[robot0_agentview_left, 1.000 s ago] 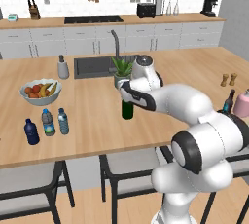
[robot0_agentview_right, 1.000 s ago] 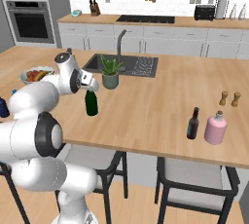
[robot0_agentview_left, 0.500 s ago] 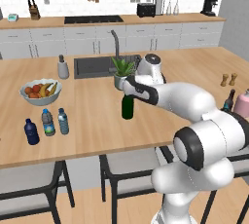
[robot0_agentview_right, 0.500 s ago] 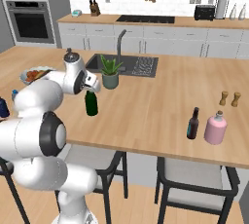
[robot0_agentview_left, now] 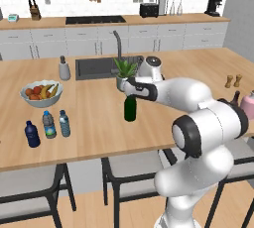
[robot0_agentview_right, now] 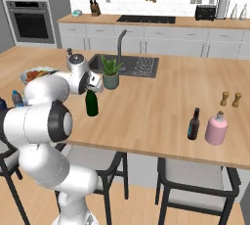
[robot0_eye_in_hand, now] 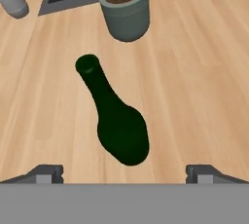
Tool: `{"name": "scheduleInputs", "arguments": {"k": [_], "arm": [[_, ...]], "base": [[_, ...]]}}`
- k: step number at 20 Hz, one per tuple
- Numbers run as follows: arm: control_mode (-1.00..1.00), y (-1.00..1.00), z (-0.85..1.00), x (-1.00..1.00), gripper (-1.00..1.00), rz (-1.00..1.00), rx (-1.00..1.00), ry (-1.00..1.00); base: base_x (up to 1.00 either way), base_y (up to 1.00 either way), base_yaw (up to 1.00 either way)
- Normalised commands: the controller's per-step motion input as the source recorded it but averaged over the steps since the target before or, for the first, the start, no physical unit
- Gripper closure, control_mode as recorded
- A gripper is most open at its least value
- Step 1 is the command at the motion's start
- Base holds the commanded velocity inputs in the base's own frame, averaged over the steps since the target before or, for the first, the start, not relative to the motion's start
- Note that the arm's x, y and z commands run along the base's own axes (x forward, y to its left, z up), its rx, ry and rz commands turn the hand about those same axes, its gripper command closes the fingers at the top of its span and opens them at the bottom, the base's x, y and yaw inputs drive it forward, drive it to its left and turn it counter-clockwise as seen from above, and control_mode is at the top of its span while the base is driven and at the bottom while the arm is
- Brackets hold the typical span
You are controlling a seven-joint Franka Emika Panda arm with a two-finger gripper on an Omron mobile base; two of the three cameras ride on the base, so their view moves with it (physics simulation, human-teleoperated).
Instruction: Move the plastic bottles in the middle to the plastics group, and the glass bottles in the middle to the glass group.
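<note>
Dark gripper (robot0_eye_in_hand: 124, 169), jaws spread fully apart and holding nothing, poised directly over the green glass bottle (robot0_agentview_left: 130, 108), its tips at either lower corner of the hand view.

Green glass bottle: upright on the wooden tabletop (robot0_agentview_left: 94, 118), mid-counter, neck just under the hand.

Potted plant (robot0_agentview_left: 123, 73): grey pot, spiky green leaves, at 12 o'clock from the bottle, just beside it, in front of the sink (robot0_agentview_left: 99, 67).

Grey shaker (robot0_agentview_left: 64, 68): at 10 o'clock, beside the sink's left edge.

Fruit bowl (robot0_agentview_left: 40, 93): white, at 9 o'clock, well apart.

Two clear plastic bottles (robot0_agentview_left: 49, 125) (robot0_agentview_left: 64, 123): side by side at 8 o'clock, near the front edge, just below the bowl.

Dark-blue bottle (robot0_agentview_left: 32, 134): squat, just left of the clear pair.

Slim dark bottle (robot0_agentview_right: 194, 123): blue label, at 4 o'clock, well apart; pink bottle (robot0_agentview_right: 216, 128) just beside it.

Two wooden shakers (robot0_agentview_right: 230, 99): at 3 o'clock, far side.
</note>
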Motion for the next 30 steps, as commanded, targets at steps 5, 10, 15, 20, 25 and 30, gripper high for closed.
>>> {"name": "scheduleInputs", "arguments": {"k": [5,10,15,20,25,30], "arm": [[-1.0,0.0,-0.01,0.06,-1.0,0.01,-0.09,0.04],[-1.0,0.0,-0.11,0.13,-1.0,0.02,-0.04,0.02],[-1.0,0.0,-0.05,0.16,-1.0,0.05,0.0,0.0],[-1.0,0.0,-0.2,0.24,-1.0,0.07,0.0,0.0],[-1.0,0.0,-0.15,0.21,-1.0,0.06,0.0,0.0],[-1.0,0.0,-0.06,0.19,-1.0,0.06,0.0,0.0]], "base": [[0.0,0.0,0.0],[0.0,0.0,0.0],[0.0,0.0,0.0],[0.0,0.0,0.0],[0.0,0.0,0.0],[0.0,0.0,0.0]]}}
